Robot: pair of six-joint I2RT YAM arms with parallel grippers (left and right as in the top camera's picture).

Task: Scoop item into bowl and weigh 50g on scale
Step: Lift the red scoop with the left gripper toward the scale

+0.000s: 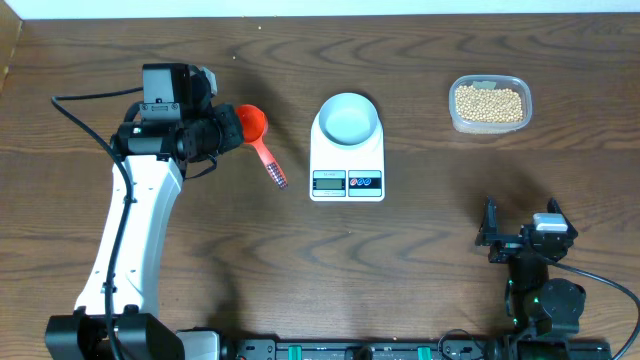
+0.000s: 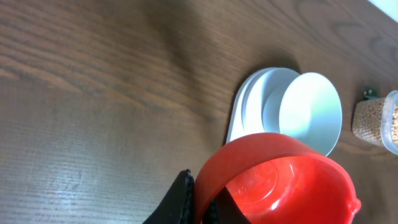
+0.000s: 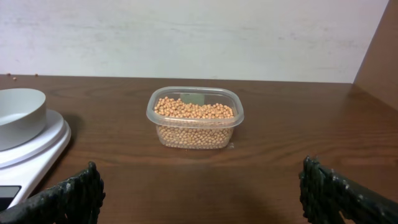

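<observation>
Dark wood-grain table (image 1: 400,260) runs from the arm bases out to a pale wall (image 3: 186,37); nearest me, at the front right, the right gripper (image 3: 200,196) is held well above the table with its fingers spread wide and nothing between them, parked out of the way, I'd judge; a little farther in, at the middle, the scale (image 1: 347,165) lies with its display and buttons turned toward the front, though the reading is too small to make out; the bowl (image 1: 348,118) rests on its platform, empty, so whatever lands in it gets weighed directly; to the left of that, the left gripper (image 2: 200,202) is clenched on the rim of a red scoop (image 2: 273,180), the cup open upward and empty, the handle pointing toward the front; pinching the cup wall rather than the handle looks deliberate, holding the cup close under the wrist; farthest, at the back right, a clear tub (image 1: 452,105) holds the beans (image 1: 488,103), well apart from the scoop; no scooping is done yet, by my reckoning; the scoop must cross past the scale to reach them.
</observation>
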